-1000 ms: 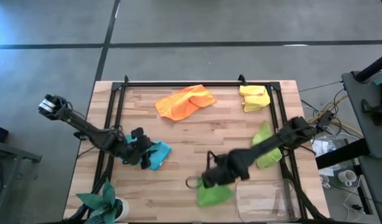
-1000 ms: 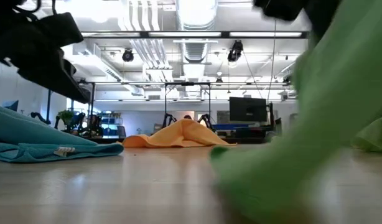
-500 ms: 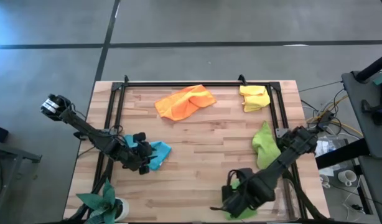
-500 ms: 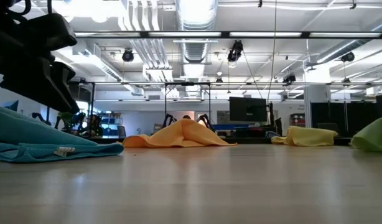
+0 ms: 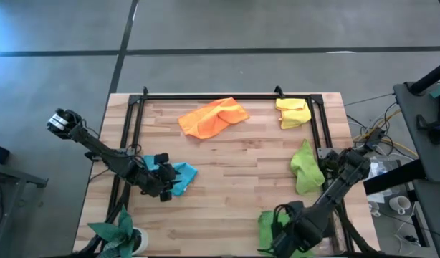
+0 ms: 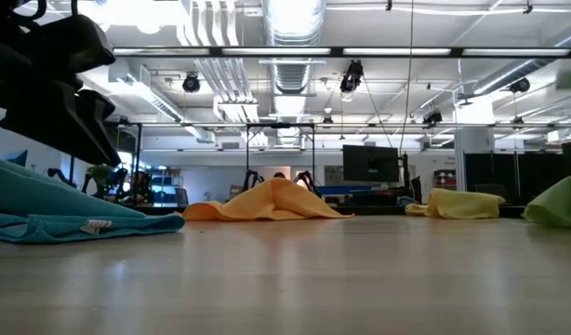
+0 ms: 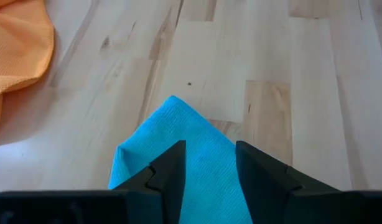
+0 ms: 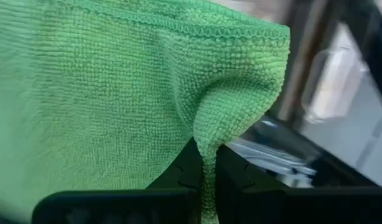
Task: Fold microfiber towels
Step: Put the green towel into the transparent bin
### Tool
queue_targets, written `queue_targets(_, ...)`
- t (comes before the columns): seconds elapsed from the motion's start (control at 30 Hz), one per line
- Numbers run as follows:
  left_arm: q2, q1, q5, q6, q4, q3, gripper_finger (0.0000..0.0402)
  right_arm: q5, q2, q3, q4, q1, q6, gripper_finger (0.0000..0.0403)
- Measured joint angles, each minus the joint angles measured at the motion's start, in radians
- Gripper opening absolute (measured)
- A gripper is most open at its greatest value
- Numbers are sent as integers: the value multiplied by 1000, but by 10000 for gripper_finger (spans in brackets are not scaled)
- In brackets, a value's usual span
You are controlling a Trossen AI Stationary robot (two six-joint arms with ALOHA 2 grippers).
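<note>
Right arm reaching along the table's right side toward its near edge, elbow raised beside the frame rail. The right gripper [image 5: 283, 228] has its fingers pressed together on a fold of the green towel [image 8: 104, 93], which hangs spread in front of the wrist; a narrow pleat of cloth [image 8: 209, 146] runs down between the two dark fingertips. Seen from above, this towel [image 5: 271, 228] lies bunched at the gripper, at the table's near edge. Its surface is a fine looped pile, with a stitched hem along the upper border.

Left arm stretched low across the table's left side. The left gripper [image 5: 165, 183] stands partly spread over the light blue towel [image 7: 191, 158], one finger [image 7: 169, 174] on either side of a pointed corner that projects forward of the fingertips onto the pale wood table [image 7: 265, 50]. The blue cloth [image 5: 183, 176] is a smooth, tight weave, loosely crumpled.

Well ahead of the left gripper lies the orange towel [image 5: 213, 117], heaped in soft folds. The yellow towel [image 5: 292, 112] sits at the far right corner; the yellow-green towel [image 5: 304, 166] lies beside the right arm's forearm.
</note>
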Motion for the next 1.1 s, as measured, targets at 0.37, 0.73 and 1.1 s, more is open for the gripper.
queue_targets(0.37,0,0,0,-1,4,0,124,-28,-37,-220,11,28,5,13)
queue_targets(0.73,-1,0,-15,-2,7,0,125,-110,-40,-530,342,44,-1,13)
queue_targets(1.1,-1,0,-14,-3,6,0,125,-244,-61,-556,359,69,22,29)
